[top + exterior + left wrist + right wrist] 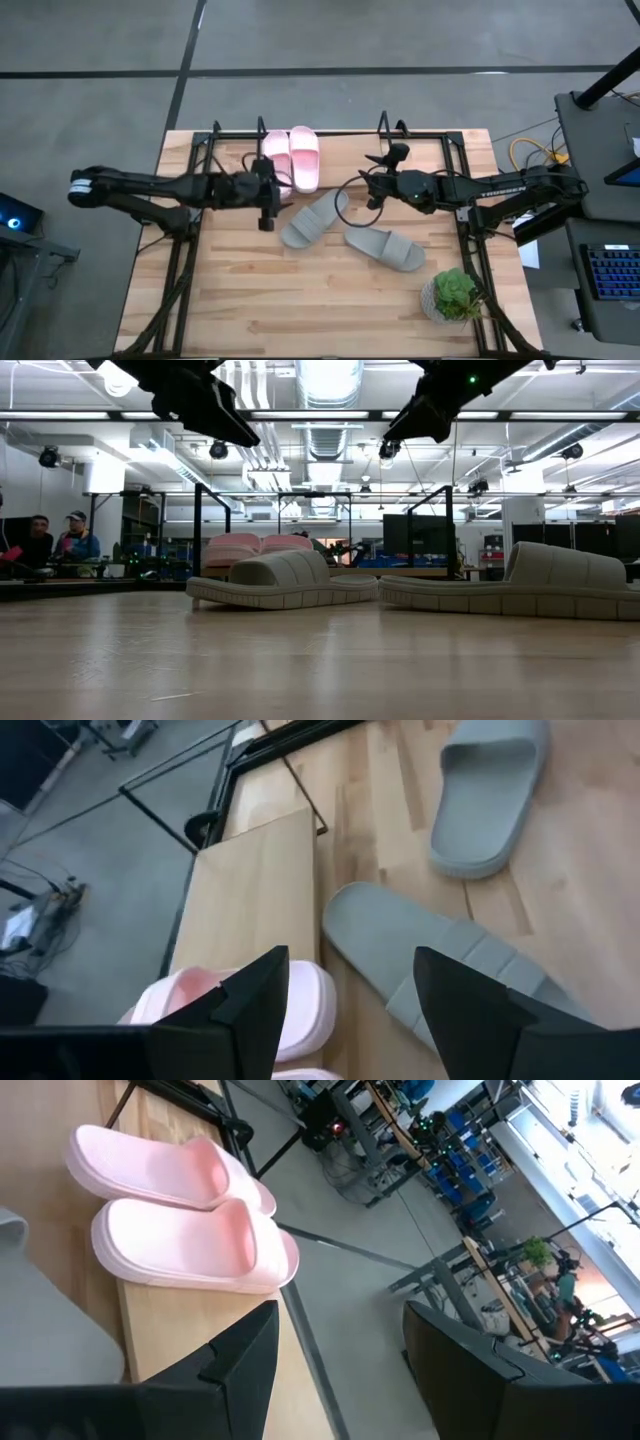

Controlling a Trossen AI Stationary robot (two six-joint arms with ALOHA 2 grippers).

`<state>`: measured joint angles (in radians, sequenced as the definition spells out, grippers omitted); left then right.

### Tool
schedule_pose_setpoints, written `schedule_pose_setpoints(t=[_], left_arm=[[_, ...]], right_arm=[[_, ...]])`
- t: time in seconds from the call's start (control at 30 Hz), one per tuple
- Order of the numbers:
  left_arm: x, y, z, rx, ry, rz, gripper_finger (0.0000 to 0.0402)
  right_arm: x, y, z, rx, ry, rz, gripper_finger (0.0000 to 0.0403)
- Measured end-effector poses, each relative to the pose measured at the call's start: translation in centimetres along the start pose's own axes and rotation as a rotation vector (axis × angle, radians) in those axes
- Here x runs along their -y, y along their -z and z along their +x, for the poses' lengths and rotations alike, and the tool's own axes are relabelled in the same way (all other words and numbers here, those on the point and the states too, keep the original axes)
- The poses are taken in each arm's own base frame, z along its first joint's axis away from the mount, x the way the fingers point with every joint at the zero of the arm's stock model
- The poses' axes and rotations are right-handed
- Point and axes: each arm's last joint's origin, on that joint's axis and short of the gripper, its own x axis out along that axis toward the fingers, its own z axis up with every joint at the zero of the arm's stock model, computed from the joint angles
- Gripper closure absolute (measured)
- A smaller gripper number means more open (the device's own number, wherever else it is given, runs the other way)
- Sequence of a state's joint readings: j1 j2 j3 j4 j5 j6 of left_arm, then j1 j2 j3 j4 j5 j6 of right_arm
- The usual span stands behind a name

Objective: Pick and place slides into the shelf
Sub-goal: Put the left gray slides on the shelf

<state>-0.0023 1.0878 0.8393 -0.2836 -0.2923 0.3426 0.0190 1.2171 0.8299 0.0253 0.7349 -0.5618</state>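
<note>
Two pale pink slides [291, 158] lie side by side, soles down, on the light board of the black wire shelf [345, 158] at the table's far edge. Two grey slides lie flat on the table nearer to me, one [313, 220] in the middle and one [385, 248] to its right. My left gripper [350, 1010] is open and hovers above the table beside the pink slides [290, 1010] and the middle grey slide [440, 970]. My right gripper [345, 1370] is open too and raised near the shelf's right half, looking over the pink slides [190, 1240].
A small green potted plant [452, 295] stands near the table's right near corner. Upright black loops [200, 530] rise at the shelf's sides. The board [255, 900] has bare room to the right of the pink slides. People [55, 540] sit far off in the room.
</note>
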Motion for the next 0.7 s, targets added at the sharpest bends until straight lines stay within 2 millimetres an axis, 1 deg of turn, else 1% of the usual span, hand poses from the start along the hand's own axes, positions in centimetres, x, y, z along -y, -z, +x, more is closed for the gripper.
schedule_pose_setpoints(t=[0.17, 0.43, 0.7], left_arm=[[1.8, 0.5, 0.9, -0.063, -0.014, 0.030, 0.0201], [3.9, 1.3, 2.9, -0.145, 0.033, 0.015, 0.0201], [6.1, 2.1, 4.6, -0.223, 0.089, 0.075, 0.0201]], right_arm=[[-0.1, 0.1, 0.0, -0.011, -0.007, 0.016, 0.0197], [-0.1, 0.2, 0.0, -0.014, -0.009, 0.016, 0.0197], [-0.1, 0.2, 0.0, -0.019, -0.012, 0.011, 0.0197]])
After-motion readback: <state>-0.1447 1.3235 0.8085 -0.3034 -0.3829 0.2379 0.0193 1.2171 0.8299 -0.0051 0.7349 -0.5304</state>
